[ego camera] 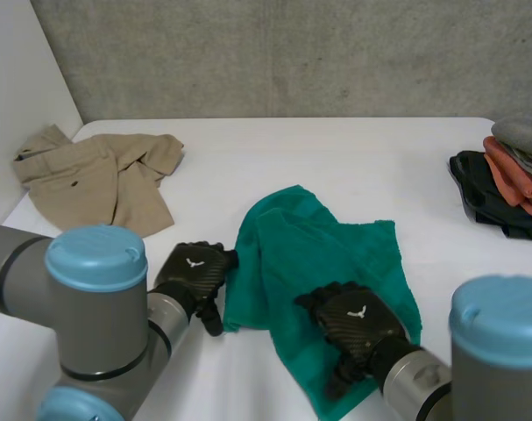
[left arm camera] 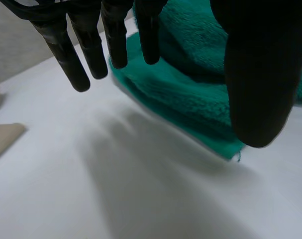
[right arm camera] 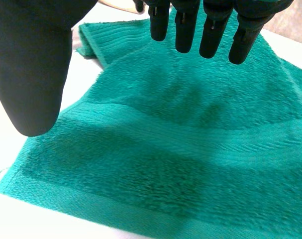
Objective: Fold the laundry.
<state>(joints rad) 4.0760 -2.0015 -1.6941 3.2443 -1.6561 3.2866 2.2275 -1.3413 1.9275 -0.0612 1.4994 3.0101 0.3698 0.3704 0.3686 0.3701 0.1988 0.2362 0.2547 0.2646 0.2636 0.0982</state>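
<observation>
the green towel lay near the middle of the white bench, toward its near side, loosely doubled over itself, with an upper layer folded across from the left and a wider lower layer spreading to the right and toward the robot. its surface was ribbed terry, and the edges of the two layers did not line up. the left robot hand sat at the towel's left edge, low over the bench. in the left wrist view its fingers were straight and held well apart from the thumb, with nothing between them; some fingertips reached over the towel's folded edge, the others over bare bench beside it. whether they touched the cloth could not be told. the right robot hand was over the near right part of the towel. in the right wrist view its fingers were straight, side by side, and spread away from the thumb, gripping nothing, with their shadows falling on the towel under the palm. farther off, a crumpled beige garment lay at the far left of the bench, well apart from the towel, and a pile of clothes in grey, orange and black sat at the far right edge. a grey wall rose behind the bench.
</observation>
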